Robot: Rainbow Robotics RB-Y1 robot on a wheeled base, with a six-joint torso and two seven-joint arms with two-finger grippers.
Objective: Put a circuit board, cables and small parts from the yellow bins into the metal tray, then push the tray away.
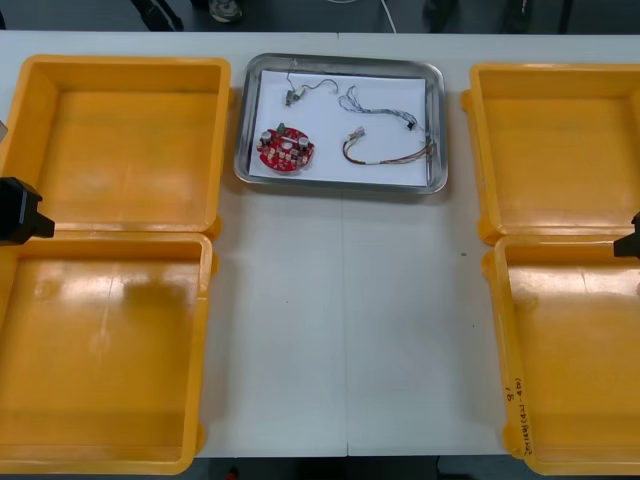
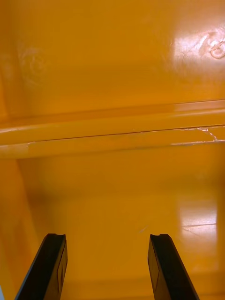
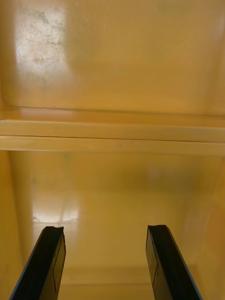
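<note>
shiny metal tray (image 1: 340,188) is sitting at the desk (image 1: 340,330)'s far edge, carrying the round red circuit board (image 1: 285,149) and thin cables (image 1: 400,152). left gripper (image 3: 105,232) and right gripper (image 2: 108,239) are hovering, fingers apart, over yellow plastic bins (image 1: 215,150); any push is probably wanting square contact on the near rim.

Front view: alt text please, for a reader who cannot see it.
A metal tray, white inside, sits at the far middle of the table, holding a round red circuit board and several cables. Two yellow bins stand at each side; the left gripper and right gripper are at the picture's side edges.
</note>
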